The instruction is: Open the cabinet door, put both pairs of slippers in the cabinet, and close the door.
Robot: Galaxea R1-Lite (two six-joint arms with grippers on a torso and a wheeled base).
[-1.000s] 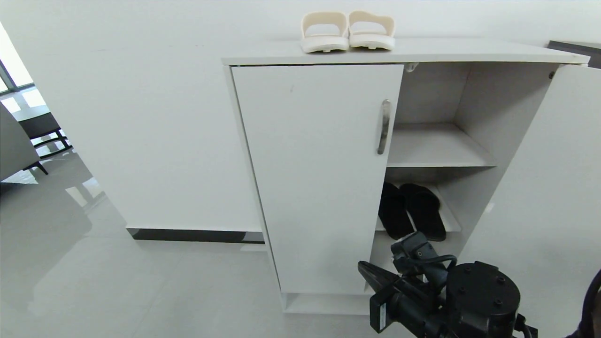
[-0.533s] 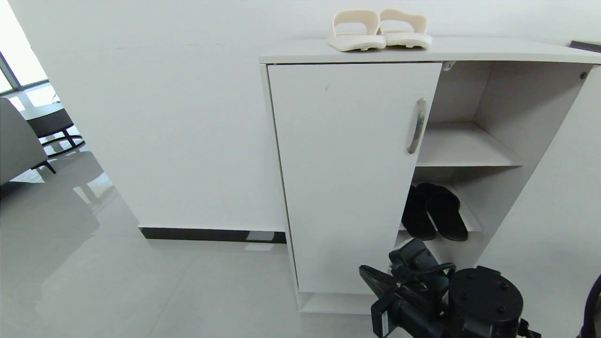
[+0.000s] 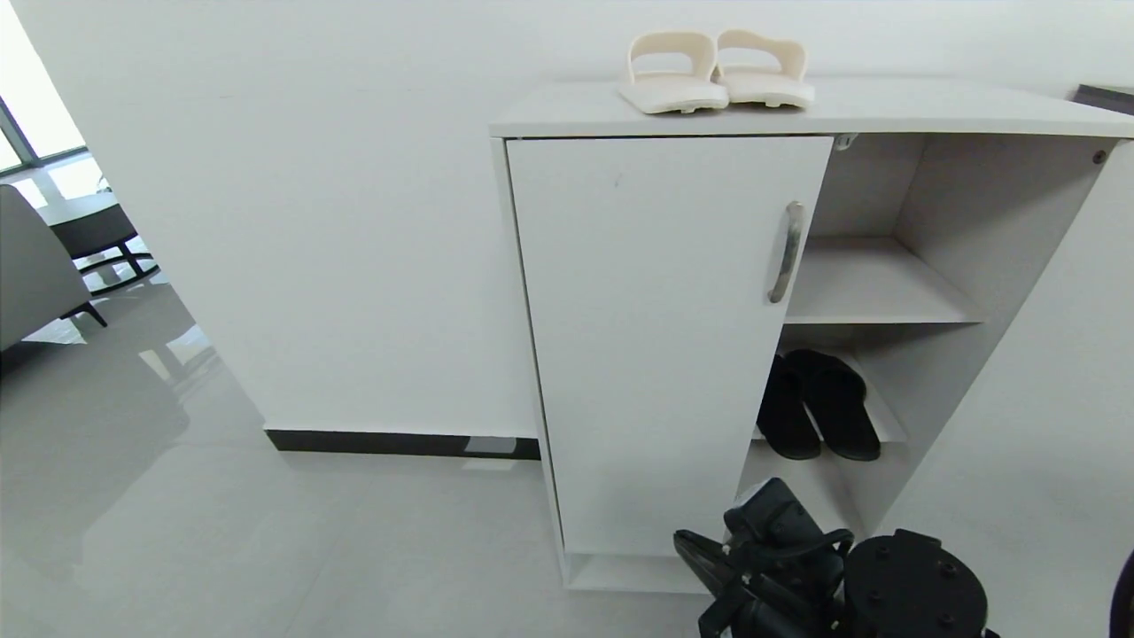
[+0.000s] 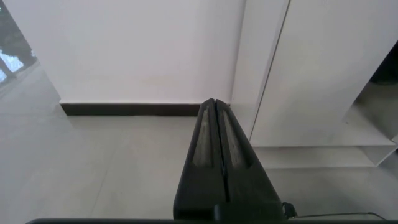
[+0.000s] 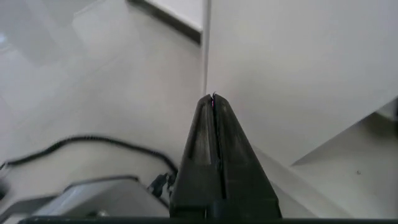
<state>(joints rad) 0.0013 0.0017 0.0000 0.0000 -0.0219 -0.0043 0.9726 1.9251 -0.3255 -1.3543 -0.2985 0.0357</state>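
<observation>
The right door (image 3: pixel 1045 425) stands swung wide, so the right half of the cabinet (image 3: pixel 930 105) is open from the front. The upper shelf (image 3: pixel 873 283) offers room across its width. Black slippers (image 3: pixel 819 403) take most of the shelf below. The shut left door (image 3: pixel 656 337) bars the left half. White slippers (image 3: pixel 716 73) sit on top, with the wall close behind.

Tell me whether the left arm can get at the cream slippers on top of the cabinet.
Probably yes: the cream slippers lie uncovered near the front of the cabinet top. But the left gripper sits low near the cabinet's base, shut, so it must rise and open.
</observation>
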